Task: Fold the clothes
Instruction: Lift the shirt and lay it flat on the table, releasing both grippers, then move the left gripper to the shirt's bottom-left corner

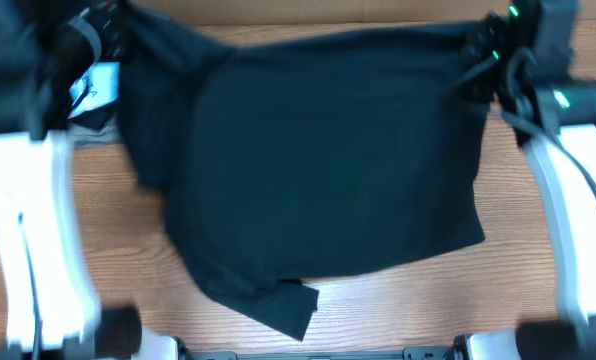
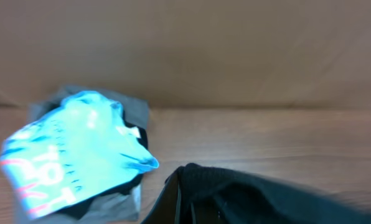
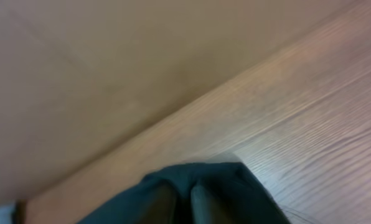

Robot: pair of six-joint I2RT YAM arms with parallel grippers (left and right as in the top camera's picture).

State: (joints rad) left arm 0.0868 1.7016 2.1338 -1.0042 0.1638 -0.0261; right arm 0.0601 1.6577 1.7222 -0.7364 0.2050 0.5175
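A dark navy garment (image 1: 318, 160) hangs stretched between my two grippers over the wooden table (image 1: 378, 300), its lower edge and a sleeve resting near the front. My left gripper (image 1: 113, 30) is shut on its far left corner; the left wrist view shows the pinched cloth (image 2: 235, 193) over the fingers (image 2: 179, 205). My right gripper (image 1: 478, 50) is shut on the far right corner; the right wrist view shows the cloth (image 3: 198, 186) wrapped over both fingers (image 3: 176, 205).
A folded pile topped with a light blue and white printed garment (image 1: 93, 90) lies at the far left, also in the left wrist view (image 2: 73, 149). A brown wall (image 2: 185, 50) runs along the table's back edge.
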